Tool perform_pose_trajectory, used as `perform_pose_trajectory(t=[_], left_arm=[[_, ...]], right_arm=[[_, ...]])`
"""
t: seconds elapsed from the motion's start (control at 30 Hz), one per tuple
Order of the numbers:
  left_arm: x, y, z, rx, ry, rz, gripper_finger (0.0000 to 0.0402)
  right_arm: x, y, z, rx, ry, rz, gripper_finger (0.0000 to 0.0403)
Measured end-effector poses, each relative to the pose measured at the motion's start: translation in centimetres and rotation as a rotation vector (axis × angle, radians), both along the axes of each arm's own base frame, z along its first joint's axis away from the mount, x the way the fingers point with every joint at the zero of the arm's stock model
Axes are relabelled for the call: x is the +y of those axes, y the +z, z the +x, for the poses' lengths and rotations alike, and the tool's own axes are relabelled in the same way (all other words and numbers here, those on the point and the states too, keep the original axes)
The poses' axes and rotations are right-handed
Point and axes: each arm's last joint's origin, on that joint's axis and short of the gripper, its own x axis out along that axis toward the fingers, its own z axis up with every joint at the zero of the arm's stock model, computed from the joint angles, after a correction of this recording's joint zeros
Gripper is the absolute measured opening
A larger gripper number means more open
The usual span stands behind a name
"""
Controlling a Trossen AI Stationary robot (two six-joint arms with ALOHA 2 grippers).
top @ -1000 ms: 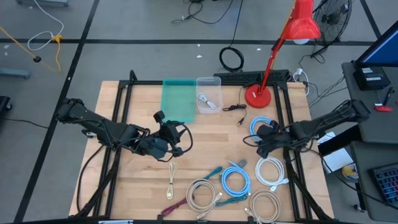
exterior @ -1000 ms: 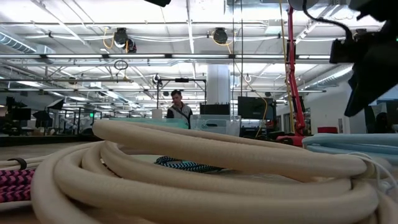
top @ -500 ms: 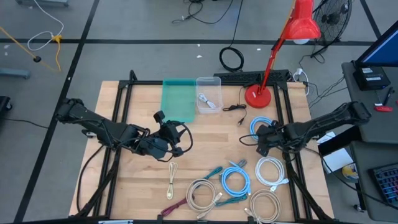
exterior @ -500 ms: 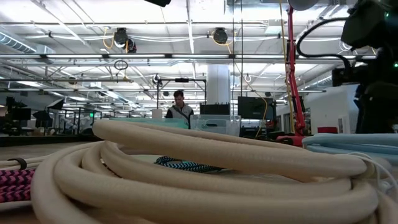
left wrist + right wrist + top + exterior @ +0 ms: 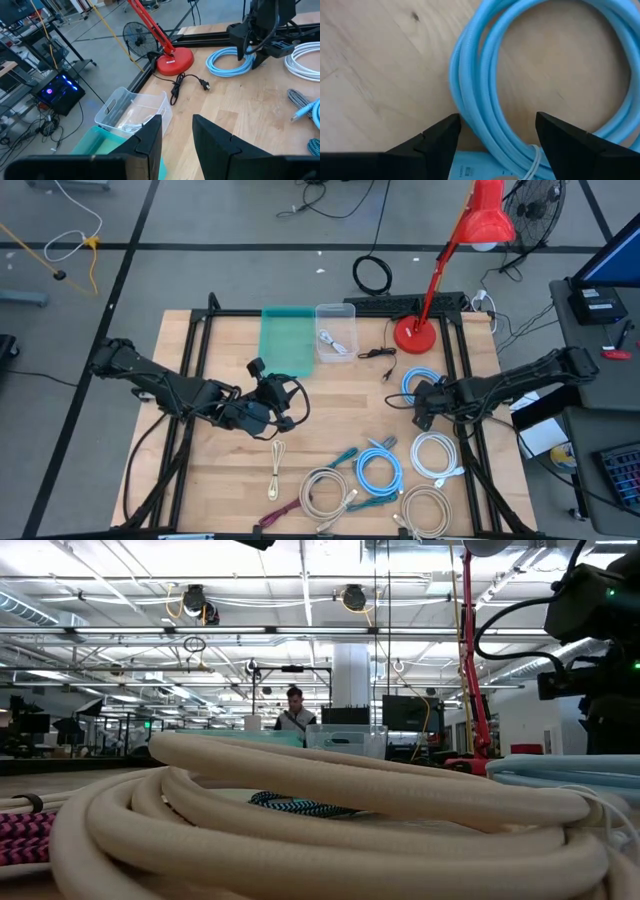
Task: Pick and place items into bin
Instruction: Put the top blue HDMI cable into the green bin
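While right jaws (image 5: 495,142) straddle blue coil (image 5: 485,100) | table edge (image 5: 492,370) near

Red desk lamp (image 5: 452,252) is set at the far right of the pale wooden table top (image 5: 350,405), its round red base (image 5: 174,62) on the boards. Black lamp cord with plug (image 5: 186,85) is laid just beside the base. Translucent green bin stands open at far centre. Standing person (image 5: 293,714) is seen in the room beyond.
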Motion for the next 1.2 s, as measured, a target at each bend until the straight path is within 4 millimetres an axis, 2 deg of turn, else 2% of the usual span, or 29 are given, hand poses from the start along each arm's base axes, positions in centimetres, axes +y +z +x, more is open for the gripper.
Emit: perform_pose_trajectory(t=[0.17, 0.4, 0.53, 0.77, 1.0, 1.2], left_arm=[[0.0, 0.0, 0.0, 0.0, 0.0, 0.0, 0.0113], [0.0, 0.0, 0.0, 0.0, 0.0, 0.001, 0.0113], [0.0, 0.0, 0.0, 0.0, 0.0, 0.001, 0.0113], [0.0, 0.0, 0.0, 0.0, -0.001, 0.001, 0.0113], [0.0, 0.0, 0.0, 0.001, -0.001, 0.002, 0.0113], [0.0, 0.0, 0.0, 0.0, 0.001, 0.001, 0.0113]], right_arm=[[0.0, 0.0, 0.1, -0.015, -0.011, 0.01, 0.0233], [0.1, 0.2, 1.2, -0.139, -0.04, 0.01, 0.0192], [0.0, -0.1, 1.8, -0.151, -0.05, 0.015, 0.0142], [-0.5, -0.8, 2.7, -0.115, -0.063, 0.01, 0.0031], [-0.5, -0.4, 3.7, -0.202, -0.078, 0.016, 0.0027], [-0.2, 2.1, 5.6, -0.303, -0.068, 0.032, 0.0027]])
